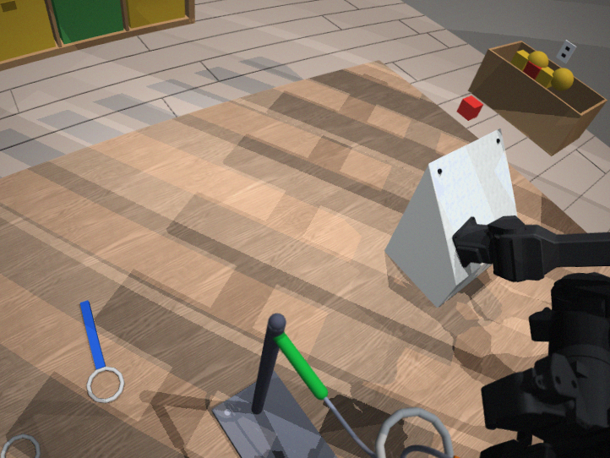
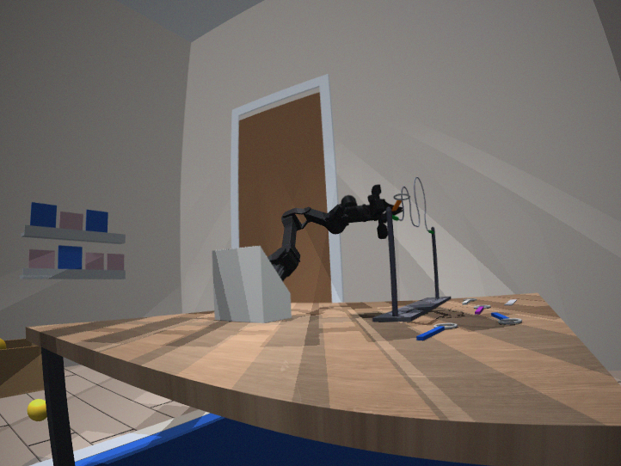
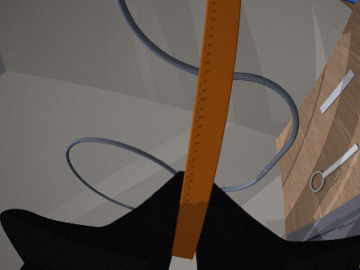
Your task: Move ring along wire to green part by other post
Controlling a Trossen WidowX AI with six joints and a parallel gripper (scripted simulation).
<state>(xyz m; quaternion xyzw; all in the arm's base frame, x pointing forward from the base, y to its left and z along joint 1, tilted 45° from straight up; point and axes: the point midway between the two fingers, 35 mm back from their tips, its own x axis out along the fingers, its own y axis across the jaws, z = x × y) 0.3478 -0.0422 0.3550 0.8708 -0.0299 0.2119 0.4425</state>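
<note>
My gripper (image 3: pixel 190 179) (image 2: pixel 389 205) is shut on the orange handle (image 3: pixel 212 100) (image 2: pixel 396 205), which sticks up between the black fingers in the wrist view. The pale grey ring (image 1: pixel 416 411) (image 2: pixel 402 196) is held in the air just past the green part (image 1: pixel 301 367) beside the near post (image 1: pixel 265 367) (image 2: pixel 391 266). The thin grey wire (image 1: pixel 345 424) (image 3: pixel 280 95) (image 2: pixel 418 200) runs down towards the ring and curls in loops beyond it. I cannot tell whether the ring touches the wire. The far post (image 2: pixel 435 266) stands behind.
A white wedge block (image 1: pixel 458 221) (image 2: pixel 250 285) stands by the arm's base. A blue-handled ring (image 1: pixel 92 335) and other loose rings (image 1: pixel 19 444) (image 3: pixel 325 175) lie on the table. The posts' grey base plate (image 1: pixel 275 428) lies below. A wooden box (image 1: pixel 536 113) and red cube (image 1: pixel 469 107) are on the floor.
</note>
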